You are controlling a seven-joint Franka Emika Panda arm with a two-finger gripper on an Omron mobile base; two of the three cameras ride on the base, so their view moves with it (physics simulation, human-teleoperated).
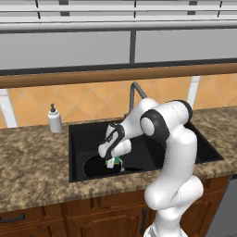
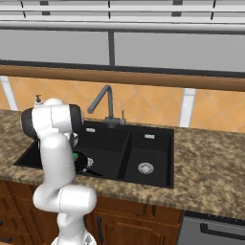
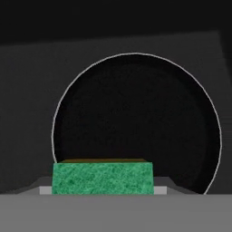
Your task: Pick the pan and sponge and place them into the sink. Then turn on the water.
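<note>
As far as I can judge from the base cameras, the round black frying pan with the thin pale rim [image 3: 136,122] already lies on the floor of the large basin of the black double-basin recessed sink [image 2: 148,139], so that part of the job looks done. My hand [image 1: 112,162] hangs low inside that same basin, directly over the pan, and it is clamped on the small green block of sponge with a yellow layer [image 3: 102,177]. In the hand view the sponge sits between the fingertips with the pan's dark bowl right behind it. I would say the sponge is not yet released, so it counts as carried in but not placed; letting it go is the step in hand.

After that, the water is left. No stream shows from the dark grey gooseneck faucet [image 2: 102,99] behind the basins. The white soap dispenser bottle [image 1: 54,119] stands on the speckled brown stone worktop [image 1: 32,162], well apart from all this.
</note>
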